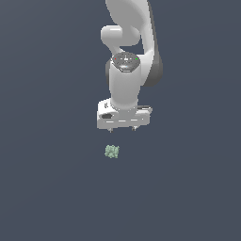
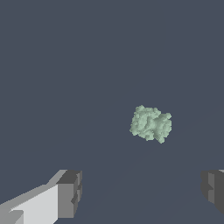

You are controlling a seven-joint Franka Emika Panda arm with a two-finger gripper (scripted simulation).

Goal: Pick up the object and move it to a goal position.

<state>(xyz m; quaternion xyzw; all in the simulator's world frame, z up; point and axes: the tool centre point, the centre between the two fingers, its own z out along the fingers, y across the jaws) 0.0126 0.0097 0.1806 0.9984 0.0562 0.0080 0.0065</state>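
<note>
The object is a tiny pale green, knobbly lump lying on the dark grey floor. It also shows in the wrist view. My white gripper hangs above it, a little toward the exterior view's right, and does not touch it. In the wrist view my gripper has its two fingers wide apart with nothing between them, and the lump lies beyond the fingertips.
The white arm rises from the gripper toward the top of the exterior view. The dark grey floor spreads flat on all sides of the lump.
</note>
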